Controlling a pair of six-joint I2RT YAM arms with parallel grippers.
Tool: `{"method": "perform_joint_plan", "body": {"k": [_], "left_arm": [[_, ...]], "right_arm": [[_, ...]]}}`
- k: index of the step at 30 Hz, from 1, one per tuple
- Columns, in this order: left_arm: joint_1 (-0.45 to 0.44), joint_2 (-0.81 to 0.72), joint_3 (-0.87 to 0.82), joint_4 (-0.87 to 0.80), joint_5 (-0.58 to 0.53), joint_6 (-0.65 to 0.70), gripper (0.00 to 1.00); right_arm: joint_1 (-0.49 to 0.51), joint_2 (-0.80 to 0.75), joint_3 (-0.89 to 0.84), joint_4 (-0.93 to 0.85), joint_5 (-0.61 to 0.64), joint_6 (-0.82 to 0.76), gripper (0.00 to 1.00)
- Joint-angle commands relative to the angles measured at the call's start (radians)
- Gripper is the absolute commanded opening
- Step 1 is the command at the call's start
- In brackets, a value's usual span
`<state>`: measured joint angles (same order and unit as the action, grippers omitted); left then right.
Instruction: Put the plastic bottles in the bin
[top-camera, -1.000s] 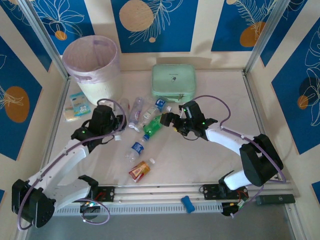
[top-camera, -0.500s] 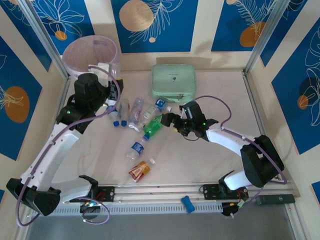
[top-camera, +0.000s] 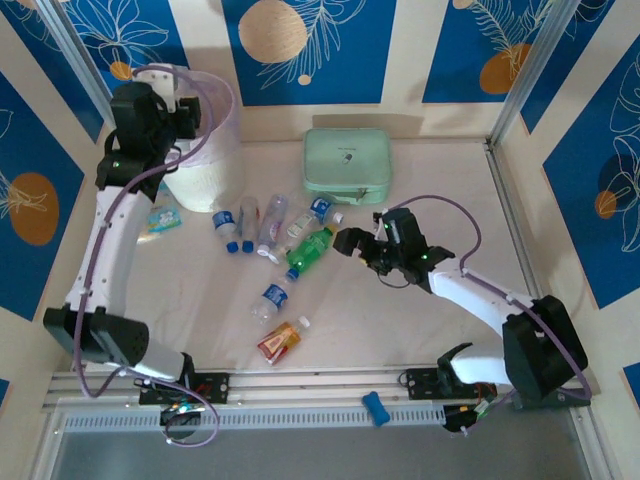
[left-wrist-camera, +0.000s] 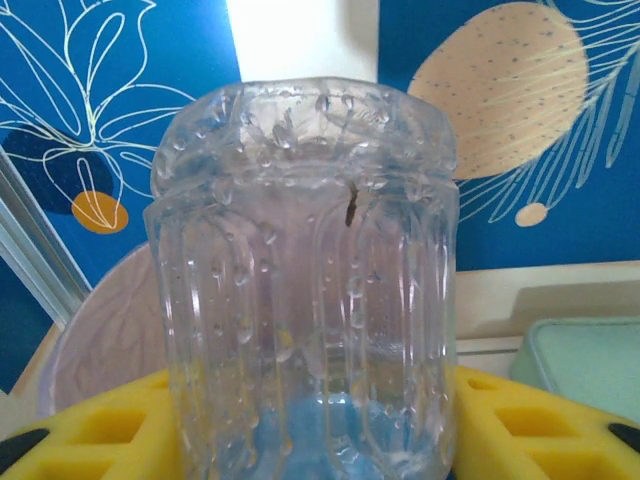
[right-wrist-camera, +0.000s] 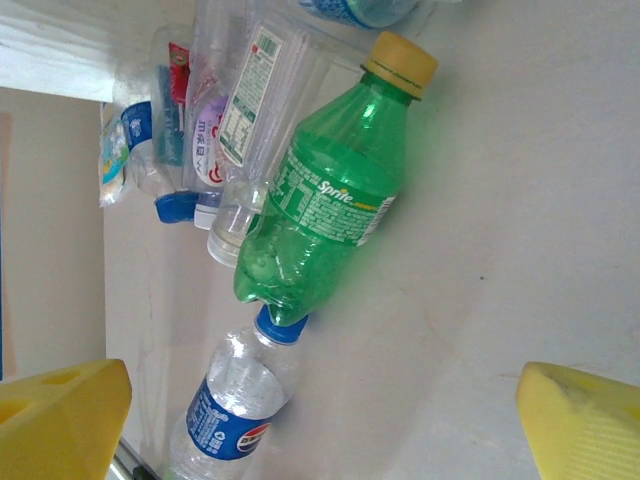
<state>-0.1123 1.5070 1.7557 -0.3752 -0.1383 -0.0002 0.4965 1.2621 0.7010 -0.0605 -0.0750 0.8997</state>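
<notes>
Clear bottle (left-wrist-camera: 305, 290) clamped in left tool (top-camera: 193, 112), above bin (top-camera: 212, 175) rim. Right tool (top-camera: 347, 243) wide open, empty, just beside green bottle (top-camera: 310, 249).

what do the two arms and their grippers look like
Both the left arm and right arm have slim white links joined by chunky black joints, each with a small green light. A thin lilac cable loops along each arm. The left gripper and right gripper have black bodies, and their fingers carry yellow foam-like pads with rectangular hollows.
</notes>
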Motion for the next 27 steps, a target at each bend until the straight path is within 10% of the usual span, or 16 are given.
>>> {"method": "perform_joint_plan", "body": {"k": [1, 27], "left_arm": [[0.028, 0.068, 0.104, 0.037, 0.025, 0.014, 0.46], [0.083, 0.446, 0.328, 0.001, -0.004, 0.029, 0.51]], "right_arm": [[-0.010, -0.053, -0.024, -0.042, 0.033, -0.021, 0.99], [-0.073, -0.331, -0.123, -0.165, 0.139, -0.009, 0.99]]}}
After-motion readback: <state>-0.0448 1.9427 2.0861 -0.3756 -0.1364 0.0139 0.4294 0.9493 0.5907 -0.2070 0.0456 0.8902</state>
